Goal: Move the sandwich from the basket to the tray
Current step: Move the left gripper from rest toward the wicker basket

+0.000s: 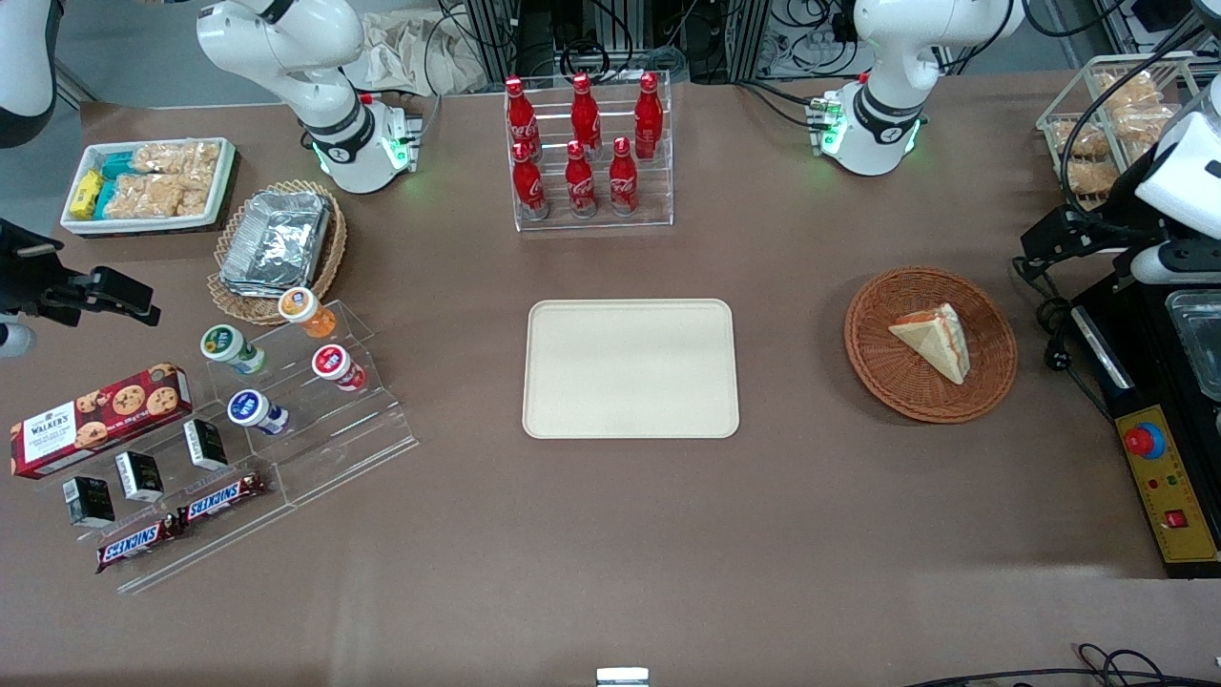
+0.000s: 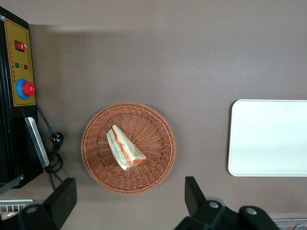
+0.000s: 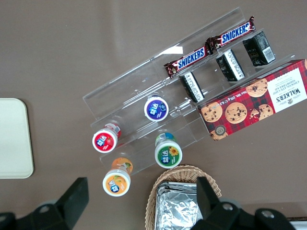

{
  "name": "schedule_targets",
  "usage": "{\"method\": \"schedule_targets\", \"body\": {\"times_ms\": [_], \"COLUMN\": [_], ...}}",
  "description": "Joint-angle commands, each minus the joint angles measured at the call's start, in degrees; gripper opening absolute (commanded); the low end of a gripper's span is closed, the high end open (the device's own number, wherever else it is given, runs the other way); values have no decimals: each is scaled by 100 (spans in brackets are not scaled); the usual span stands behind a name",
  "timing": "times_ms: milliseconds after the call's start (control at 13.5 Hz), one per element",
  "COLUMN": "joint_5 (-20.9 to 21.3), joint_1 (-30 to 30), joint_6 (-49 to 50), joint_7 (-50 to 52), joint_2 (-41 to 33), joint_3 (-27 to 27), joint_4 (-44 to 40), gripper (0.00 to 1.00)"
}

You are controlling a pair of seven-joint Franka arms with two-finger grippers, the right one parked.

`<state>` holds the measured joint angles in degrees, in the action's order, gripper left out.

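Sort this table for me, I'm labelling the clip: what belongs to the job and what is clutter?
Job: sandwich in the basket; tray; gripper, open above the basket.

Clutter: cola bottles, foil trays, cookie box, Snickers bars, control box.

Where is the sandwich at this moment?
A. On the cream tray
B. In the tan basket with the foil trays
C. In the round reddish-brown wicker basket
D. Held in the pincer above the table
C. The sandwich lies inside the round wicker basket, the tray is bare, and the open left pincer hangs above the basket holding nothing.
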<state>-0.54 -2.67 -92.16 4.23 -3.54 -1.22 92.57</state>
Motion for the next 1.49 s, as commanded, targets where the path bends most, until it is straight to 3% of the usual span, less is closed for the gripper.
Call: {"method": "schedule_targets", "body": {"times_ms": [0, 297, 743, 1115, 1412], "joint_5": [10, 10, 1, 10, 19], "joint_1": [38, 38, 47, 135, 126], "joint_6": [128, 224, 225, -1284, -2349], "joint_7": [-37, 453, 2984, 3540, 4287], "joint_2": [64, 55, -77, -762, -649], "joint_3": [-28, -19, 218, 446, 473], "joint_4": [-161, -161, 426, 2586, 3485], "gripper": [100, 100, 100, 100, 100]}}
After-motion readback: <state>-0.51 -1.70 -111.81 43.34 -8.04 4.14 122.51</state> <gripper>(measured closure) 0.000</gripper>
